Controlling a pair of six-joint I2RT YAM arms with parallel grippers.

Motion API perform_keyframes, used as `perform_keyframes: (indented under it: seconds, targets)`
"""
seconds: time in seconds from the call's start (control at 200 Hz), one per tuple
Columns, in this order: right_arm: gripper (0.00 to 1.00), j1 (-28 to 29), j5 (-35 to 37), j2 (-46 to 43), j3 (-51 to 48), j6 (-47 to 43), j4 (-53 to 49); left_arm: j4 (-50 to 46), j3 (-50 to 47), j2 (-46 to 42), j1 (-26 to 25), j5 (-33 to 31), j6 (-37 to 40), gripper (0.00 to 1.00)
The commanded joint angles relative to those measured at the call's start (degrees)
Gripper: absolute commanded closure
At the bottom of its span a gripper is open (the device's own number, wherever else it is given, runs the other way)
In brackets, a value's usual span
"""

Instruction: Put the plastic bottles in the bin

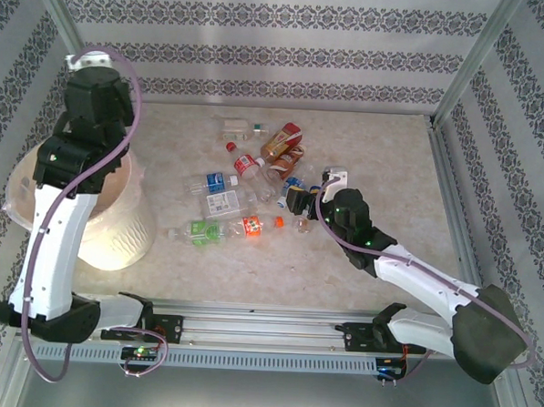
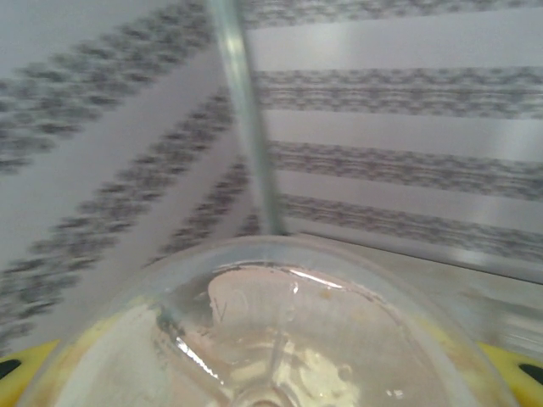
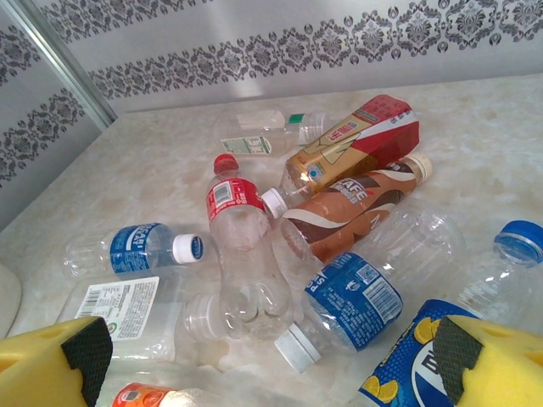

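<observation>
Work surface: a beige marbled table (image 1: 393,155) inside an aluminium-framed enclosure. The walls are papered in grey damask stripes.

Bin (image 1: 115,236): cream-white and upright, at the left side of the table. The left arm (image 1: 57,220) rises in front of and over it, hiding most of the mouth.

Left gripper (image 2: 270,373): raised high above the bin's far side. In the wrist view its yellow fingertips (image 2: 21,369) sit at both lower corners, closed part way onto a clear bottle (image 2: 280,314). The bottle's rounded end faces the camera, with the back corner post behind it. Whether it hangs squarely over the bin's mouth cannot be judged.

Right gripper (image 3: 271,365): jaws spread wide and gripping nothing, low over the right edge of the pile. A blue-labelled bottle with yellow print (image 3: 407,369) lies just ahead of its black pads (image 3: 85,352).

Plastic bottles (image 1: 245,188): all on their sides in a loose cluster at table centre, to the right of the bin. Items noted:
- a red-capped bottle with a red label (image 3: 233,220)
- an amber bottle with a red-topped label (image 3: 365,136), touching a brown-labelled bottle (image 3: 356,199)
- a clear bottle with a green cap (image 3: 263,131), farthest back
- two blue-labelled, white-capped bottles (image 3: 136,248) (image 3: 352,301)
- a blue-capped bottle (image 3: 509,254) at the right
- a white-labelled bottle (image 3: 127,309)
- green-labelled (image 1: 198,229) and orange-labelled (image 1: 251,224) bottles, nearest the arms
</observation>
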Motion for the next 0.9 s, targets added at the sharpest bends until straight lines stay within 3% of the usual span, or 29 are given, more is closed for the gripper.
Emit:
perform_keyframes:
  seconds: [0.0, 0.42, 0.715, 0.799, 0.894]
  targets:
    - [0.02, -0.93, -1.14, 0.98, 2.16, 0.82, 0.00, -2.21, -1.73, -2.80, 6.56, -6.41, 2.96, 0.48]
    - [0.02, -1.32, -2.67, 3.63, 4.23, 0.75, -1.41, -15.12, -11.65, -1.95, 24.20, -2.05, -6.98, 0.48]
    - [0.02, -1.72, -3.73, 4.29, 5.02, 0.98, -1.52, -12.77, -17.43, -0.34, 32.81, 1.83, -7.53, 0.47]
    - [0.02, -1.76, -3.82, 4.31, 4.85, 1.34, -1.69, -13.97, -17.77, 0.41, 32.89, 0.34, -8.85, 0.41]
    - [0.02, -1.76, -3.66, 3.88, 4.51, 1.78, -1.87, -14.38, -18.89, 0.86, 32.89, -3.13, -9.98, 0.25]
